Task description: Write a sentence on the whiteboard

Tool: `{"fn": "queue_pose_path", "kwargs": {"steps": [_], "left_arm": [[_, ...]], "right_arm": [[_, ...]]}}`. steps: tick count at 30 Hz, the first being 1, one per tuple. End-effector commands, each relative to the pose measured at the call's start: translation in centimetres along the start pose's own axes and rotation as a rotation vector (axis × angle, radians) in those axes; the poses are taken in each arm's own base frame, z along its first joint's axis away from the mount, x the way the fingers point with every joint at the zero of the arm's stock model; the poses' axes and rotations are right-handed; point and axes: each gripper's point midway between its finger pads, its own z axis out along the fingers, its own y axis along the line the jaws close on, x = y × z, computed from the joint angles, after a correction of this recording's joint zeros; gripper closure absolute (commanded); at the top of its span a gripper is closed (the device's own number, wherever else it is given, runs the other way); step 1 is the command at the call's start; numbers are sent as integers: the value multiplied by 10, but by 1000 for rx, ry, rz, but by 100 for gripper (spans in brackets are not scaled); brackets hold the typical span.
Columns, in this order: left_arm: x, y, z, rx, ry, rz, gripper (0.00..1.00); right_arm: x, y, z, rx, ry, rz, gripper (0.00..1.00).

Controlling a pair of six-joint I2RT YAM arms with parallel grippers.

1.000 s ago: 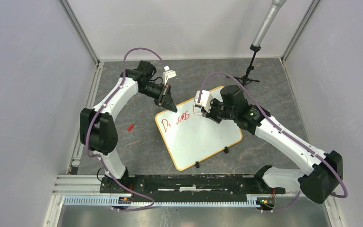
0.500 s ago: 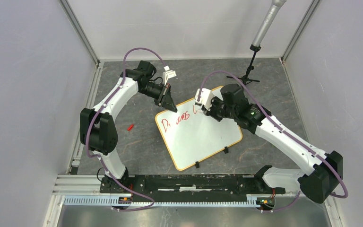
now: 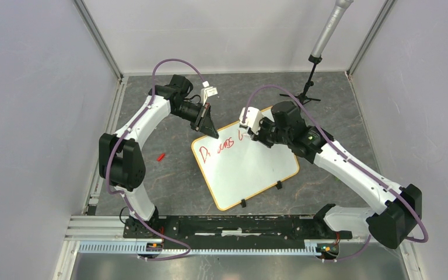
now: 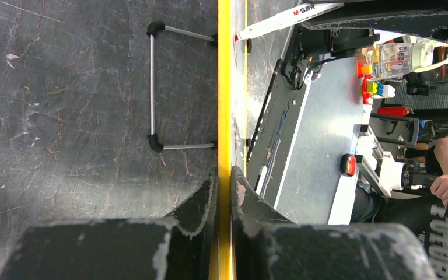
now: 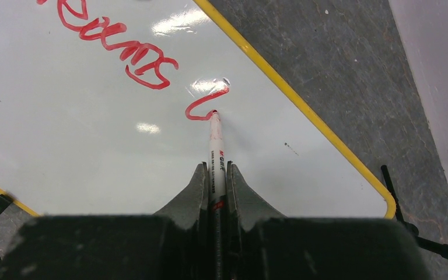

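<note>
Clamping the far edge of the whiteboard (image 3: 251, 169), the left gripper (image 4: 224, 175) evidently anchors it so the right gripper (image 5: 214, 174), closed on a red marker (image 5: 216, 143), can press the tip down mid-word.

A: Board?
B: The whiteboard (image 3: 251, 172): white, rounded corners, yellow rim. Stands tilted mid-table, turned so its far edge slants up to the right. Two small black clips on the near edge.
A: Writing?
B: The sentence (image 3: 227, 143): thin red marker, unfinished. One slanted line along the far edge, from the left corner: big "D", small letters ending "ams", then one curved stroke further right. Middle letters unreadable.
</note>
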Motion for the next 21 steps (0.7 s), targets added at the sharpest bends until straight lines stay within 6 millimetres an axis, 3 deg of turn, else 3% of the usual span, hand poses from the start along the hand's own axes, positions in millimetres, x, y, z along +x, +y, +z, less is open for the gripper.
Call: {"fn": "queue_pose_path", "kwargs": {"steps": [1, 10, 21], "left_arm": [[14, 5, 14, -5, 71, 20, 98], [14, 6, 15, -6, 71, 19, 98], [13, 6, 14, -4, 69, 20, 98]], "right_arm": [[-10, -21, -6, 76, -13, -24, 100], [-6, -22, -7, 70, -8, -15, 100], [0, -4, -10, -5, -8, -22, 100]]}}
